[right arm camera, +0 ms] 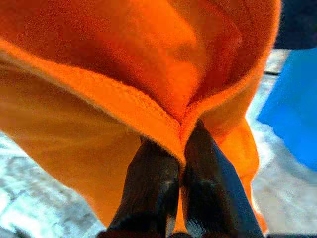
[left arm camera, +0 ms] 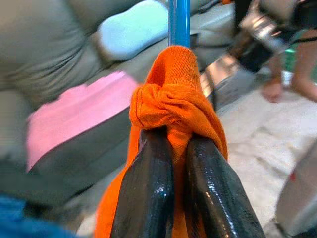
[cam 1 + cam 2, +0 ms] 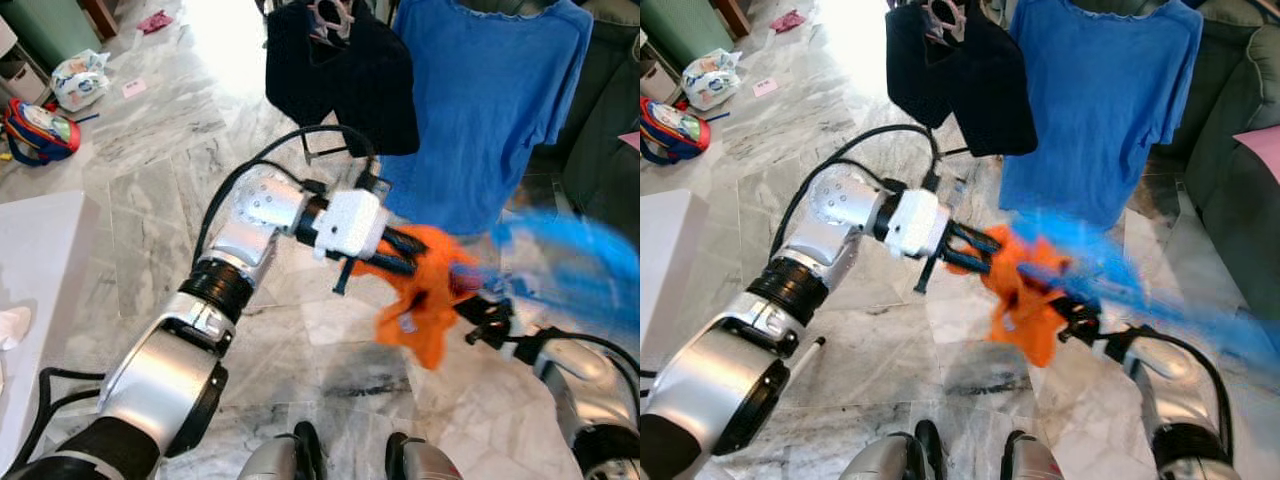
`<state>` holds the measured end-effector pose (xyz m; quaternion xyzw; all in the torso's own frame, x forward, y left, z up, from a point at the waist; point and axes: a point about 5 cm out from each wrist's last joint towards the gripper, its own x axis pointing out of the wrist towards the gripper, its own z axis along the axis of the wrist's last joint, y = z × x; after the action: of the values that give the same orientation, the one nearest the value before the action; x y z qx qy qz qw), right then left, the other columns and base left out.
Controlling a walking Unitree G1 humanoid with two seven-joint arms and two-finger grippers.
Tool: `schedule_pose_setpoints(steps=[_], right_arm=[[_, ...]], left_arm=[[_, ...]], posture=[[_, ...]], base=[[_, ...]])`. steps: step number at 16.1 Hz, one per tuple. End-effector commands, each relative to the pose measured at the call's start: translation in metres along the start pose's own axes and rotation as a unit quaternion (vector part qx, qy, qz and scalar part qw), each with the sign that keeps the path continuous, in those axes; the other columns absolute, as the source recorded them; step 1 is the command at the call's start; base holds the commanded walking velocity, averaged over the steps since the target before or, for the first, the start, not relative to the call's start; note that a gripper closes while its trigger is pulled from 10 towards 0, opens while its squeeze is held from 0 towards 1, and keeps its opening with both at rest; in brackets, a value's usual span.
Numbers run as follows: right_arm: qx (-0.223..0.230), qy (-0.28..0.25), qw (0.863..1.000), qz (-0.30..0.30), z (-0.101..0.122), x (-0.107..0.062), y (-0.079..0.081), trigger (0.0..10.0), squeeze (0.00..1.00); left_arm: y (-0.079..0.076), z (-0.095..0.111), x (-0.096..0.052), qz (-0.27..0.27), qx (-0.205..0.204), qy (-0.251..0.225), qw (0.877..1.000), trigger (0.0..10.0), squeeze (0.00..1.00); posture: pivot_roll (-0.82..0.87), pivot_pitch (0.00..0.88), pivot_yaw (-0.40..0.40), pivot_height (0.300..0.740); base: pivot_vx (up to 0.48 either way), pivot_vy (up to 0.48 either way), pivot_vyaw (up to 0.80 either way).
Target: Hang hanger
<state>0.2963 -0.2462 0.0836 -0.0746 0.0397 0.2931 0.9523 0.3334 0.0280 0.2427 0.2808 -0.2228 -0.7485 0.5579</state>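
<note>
Marble floor (image 3: 150, 200) underfoot; blue shirt (image 3: 480, 100) hangs ahead with a black garment (image 3: 340, 80) just beside it. Below the blue shirt, an orange cloth (image 3: 420, 295) is held between both arms. Left gripper (image 2: 171, 148) fingers pinched together on bunched orange cloth; right gripper (image 1: 181, 148) likewise clamped on a fold. Blue hanger (image 3: 570, 265), motion-blurred, sits beside the cloth; its bar (image 2: 179, 22) rises behind the bunch.

A grey-veined marble floor (image 3: 150, 190) carries a colourful backpack (image 3: 38, 130) and a white plastic bag (image 3: 78, 78) near its far left edge, with a pink scrap (image 3: 155, 21) farther off. A white counter (image 3: 40, 260) stands at the left, a crumpled white cloth (image 3: 12, 326) on it.
</note>
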Motion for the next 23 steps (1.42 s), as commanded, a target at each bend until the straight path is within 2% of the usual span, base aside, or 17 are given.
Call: schedule_pose_setpoints(steps=[1,2,5,7,9,10,11,12,14,15,17,19,21,23], right_arm=[[-0.017,-0.029,0.999,-0.011,0.009,-0.006,-0.001,0.0,0.0],[-0.025,-0.035,0.999,-0.012,0.012,-0.01,-0.001,0.0,0.0],[-0.05,-0.025,0.998,0.015,0.014,-0.017,0.008,0.0,0.0],[-0.082,-0.007,0.996,0.035,0.017,-0.021,0.014,0.0,0.0],[-0.115,0.015,0.993,0.016,0.018,-0.023,0.01,0.0,0.0],[-0.115,0.015,0.993,0.016,0.018,-0.023,0.01,0.0,0.0],[-0.142,0.031,0.989,-0.022,0.018,-0.024,0.001,0.0,0.0],[-0.155,0.05,0.983,-0.085,0.019,-0.025,-0.012,0.0,0.0],[-0.129,0.052,0.971,-0.193,0.022,-0.025,-0.032,0.0,0.0],[-0.118,0.055,0.966,-0.222,0.022,-0.025,-0.037,0.0,0.0],[-0.105,0.055,0.964,-0.237,0.022,-0.022,-0.039,0.0,0.0],[-0.13,0.068,0.959,-0.241,0.022,-0.015,-0.038,0.0,0.0],[-0.127,0.052,0.957,-0.257,0.027,-0.011,-0.039,0.0,0.0],[-0.142,0.044,0.954,-0.26,0.031,-0.008,-0.038,0.0,0.0]], left_arm=[[0.006,-0.006,-0.009,0.063,0.006,0.036,0.997,10.0,0.0],[0.007,-0.015,-0.015,0.103,-0.003,0.07,0.992,10.0,0.0],[0.006,-0.03,-0.024,0.179,-0.026,0.116,0.977,10.0,0.0],[0.002,-0.039,-0.026,0.213,-0.039,0.133,0.967,10.0,0.0],[-0.002,-0.045,-0.025,0.229,-0.035,0.15,0.961,10.0,0.0],[-0.002,-0.045,-0.025,0.229,-0.035,0.15,0.961,10.0,0.0],[-0.007,-0.048,-0.025,0.232,-0.027,0.159,0.959,10.0,0.0],[-0.014,-0.051,-0.026,0.231,-0.02,0.163,0.959,10.0,0.0],[-0.022,-0.052,-0.031,0.264,-0.041,0.12,0.956,10.0,0.0],[-0.024,-0.053,-0.033,0.277,-0.056,0.105,0.953,10.0,0.0],[-0.027,-0.056,-0.033,0.282,-0.057,0.111,0.951,10.0,0.0],[-0.028,-0.055,-0.028,0.285,-0.052,0.104,0.951,10.0,0.0],[-0.025,-0.053,-0.024,0.293,-0.046,0.098,0.95,10.0,0.0],[-0.023,-0.052,-0.022,0.301,-0.042,0.097,0.948,10.0,0.0]], posture=[[-0.05,0.249,0.132,0.74],[-0.05,0.248,0.134,0.74],[-0.07,0.25,0.136,0.74],[-0.09,0.25,0.137,0.74],[-0.1,0.248,0.138,0.74],[-0.1,0.248,0.138,0.74],[-0.1,0.247,0.139,0.74],[-0.1,0.245,0.139,0.74],[-0.1,0.243,0.138,0.74],[-0.1,0.241,0.138,0.74],[-0.1,0.24,0.135,0.74],[-0.1,0.24,0.13,0.74],[-0.1,0.242,0.129,0.74],[-0.1,0.244,0.129,0.74]], base=[[0.0,0.0,0.0],[0.0,0.0,0.0],[0.0,0.0,0.0],[0.0,0.0,0.0],[0.0,0.0,0.0],[0.0,0.0,0.0],[0.0,0.0,0.0],[0.0,0.0,0.0],[0.0,0.0,0.0],[0.0,0.0,0.0],[0.0,0.0,0.0],[0.0,0.0,0.0],[0.0,0.0,0.0],[0.0,0.0,0.0]])
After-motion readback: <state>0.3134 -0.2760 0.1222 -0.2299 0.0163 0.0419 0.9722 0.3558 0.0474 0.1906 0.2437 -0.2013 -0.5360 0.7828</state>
